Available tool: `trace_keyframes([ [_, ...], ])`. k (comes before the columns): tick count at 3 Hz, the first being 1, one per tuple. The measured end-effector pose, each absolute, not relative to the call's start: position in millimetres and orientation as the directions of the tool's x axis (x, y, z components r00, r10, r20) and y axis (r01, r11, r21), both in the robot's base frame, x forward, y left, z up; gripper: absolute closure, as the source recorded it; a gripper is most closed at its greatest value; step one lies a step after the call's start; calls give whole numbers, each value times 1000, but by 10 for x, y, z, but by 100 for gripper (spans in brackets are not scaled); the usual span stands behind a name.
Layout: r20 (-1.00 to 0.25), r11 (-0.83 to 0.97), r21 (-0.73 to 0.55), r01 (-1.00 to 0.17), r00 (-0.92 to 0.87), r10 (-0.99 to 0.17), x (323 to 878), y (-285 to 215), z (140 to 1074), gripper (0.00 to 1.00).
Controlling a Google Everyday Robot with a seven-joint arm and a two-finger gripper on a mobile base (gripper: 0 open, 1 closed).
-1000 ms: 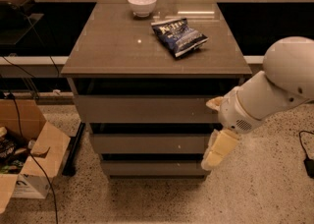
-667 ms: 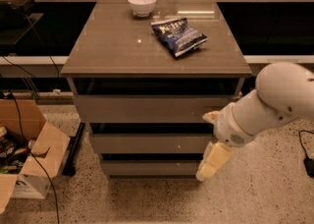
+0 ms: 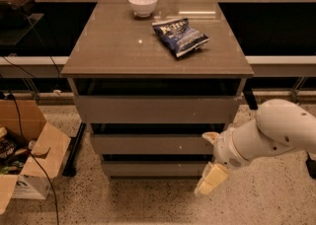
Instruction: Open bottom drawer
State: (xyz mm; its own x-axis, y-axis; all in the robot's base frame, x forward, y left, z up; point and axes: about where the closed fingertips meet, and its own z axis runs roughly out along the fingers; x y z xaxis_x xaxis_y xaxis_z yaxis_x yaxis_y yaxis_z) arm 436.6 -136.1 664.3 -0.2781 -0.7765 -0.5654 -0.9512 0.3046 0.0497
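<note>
The bottom drawer (image 3: 148,168) is the lowest, slimmest grey-brown front of the cabinet (image 3: 148,51), and it sits in line with the fronts above it. My gripper (image 3: 210,159) is at the drawer's right end, low near the floor. It is open, with one cream finger (image 3: 211,137) at the height of the middle drawer (image 3: 148,144) and the other finger (image 3: 209,180) below the bottom drawer's front. The white arm (image 3: 276,130) comes in from the right.
A white bowl (image 3: 143,3) and a blue chip bag (image 3: 180,35) lie on the cabinet top. An open cardboard box (image 3: 27,157) with cables stands on the speckled floor at the left. Dark shelving runs behind the cabinet.
The arm has moved down and to the left, bringing the gripper closer to the right end of the bottom drawer. The drawers have not moved.
</note>
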Motion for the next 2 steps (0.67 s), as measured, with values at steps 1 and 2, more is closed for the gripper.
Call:
trace_keyframes([
  [1,-617,345,135,-929,-351,-704,4349,-1394,6050,0],
  [2,-617,345,135,-929,-351,-704,4349,-1394,6050,0],
])
